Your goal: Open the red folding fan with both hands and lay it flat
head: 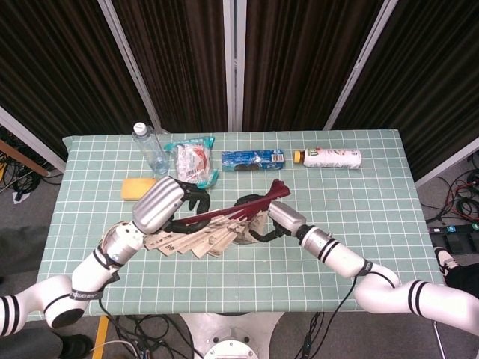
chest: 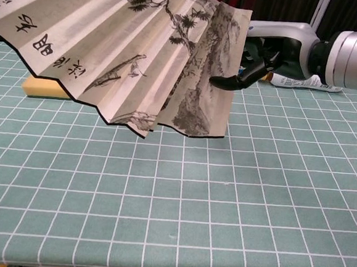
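The red folding fan (head: 233, 213) is partly spread and held above the table. Its dark red ribs run up to the right, and its beige painted leaf (head: 196, 242) hangs toward me. My left hand (head: 182, 205) grips the fan's left side. My right hand (head: 259, 226) holds the right end of the fan. In the chest view the leaf (chest: 142, 50) fills the upper left, showing ink trees and writing. There my right hand (chest: 266, 55) has a dark fingertip against the leaf's right edge. My left hand is hidden behind the leaf in that view.
Along the back of the green checked table (head: 359, 217) lie a water bottle (head: 150, 148), a snack bag (head: 196, 159), a blue packet (head: 253, 158) and a white bottle (head: 334, 158). A yellow sponge (head: 138, 187) sits just behind my left hand.
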{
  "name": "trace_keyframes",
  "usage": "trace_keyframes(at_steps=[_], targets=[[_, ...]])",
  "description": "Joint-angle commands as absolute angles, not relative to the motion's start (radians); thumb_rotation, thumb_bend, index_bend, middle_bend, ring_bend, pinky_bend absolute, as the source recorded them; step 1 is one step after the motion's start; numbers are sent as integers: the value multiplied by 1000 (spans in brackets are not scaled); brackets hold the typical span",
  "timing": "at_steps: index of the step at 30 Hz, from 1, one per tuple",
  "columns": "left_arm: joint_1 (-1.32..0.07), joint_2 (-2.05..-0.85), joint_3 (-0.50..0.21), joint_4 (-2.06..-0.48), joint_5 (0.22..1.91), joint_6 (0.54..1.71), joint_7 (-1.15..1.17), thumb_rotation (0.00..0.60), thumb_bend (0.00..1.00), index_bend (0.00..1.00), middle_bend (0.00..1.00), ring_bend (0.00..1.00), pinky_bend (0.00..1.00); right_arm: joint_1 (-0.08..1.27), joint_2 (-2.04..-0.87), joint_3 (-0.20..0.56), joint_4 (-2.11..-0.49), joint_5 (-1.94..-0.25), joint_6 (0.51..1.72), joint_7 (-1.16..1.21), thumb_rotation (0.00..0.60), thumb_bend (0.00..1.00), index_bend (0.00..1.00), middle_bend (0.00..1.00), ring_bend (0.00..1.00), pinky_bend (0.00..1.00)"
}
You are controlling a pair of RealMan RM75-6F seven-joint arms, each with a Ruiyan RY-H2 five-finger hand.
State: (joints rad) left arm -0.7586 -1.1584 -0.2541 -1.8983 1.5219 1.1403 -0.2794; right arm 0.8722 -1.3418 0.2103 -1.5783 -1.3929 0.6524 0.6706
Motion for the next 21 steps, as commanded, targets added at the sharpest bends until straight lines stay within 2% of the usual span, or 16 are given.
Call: trace_keyframes(at_steps=[1, 3, 5, 10, 21], targets=[[-754, -1156, -248, -1890, 1532, 1147, -281, 600, 342, 632, 662, 661, 784, 882, -1365, 220, -1553, -1368, 664, 615, 600, 578, 476, 187, 0, 0], [-746, -1153, -235, -1875, 1552, 1156, -278, 600, 343, 633, 662, 661, 783, 879, -1374, 222, -1535, -1348, 687, 553, 600, 624, 562, 214, 0, 0], [-735, -1155, -218, -1853, 1577, 1171, -269, 600, 343, 633, 662, 661, 782, 872, -1377, 221, -1520, -1327, 712, 488, 600, 626, 580, 221, 0, 0], [-719, -1187, -181, -1786, 1637, 1204, -198, 600, 343, 633, 662, 661, 774, 846, -1385, 210, -1490, -1310, 801, 323, 600, 622, 586, 225, 0, 0], [-701, -1333, -131, -1615, 1760, 1281, 110, 600, 349, 632, 660, 657, 752, 729, -1433, 170, -1388, -1418, 1137, 1, 600, 622, 586, 228, 0, 0]])
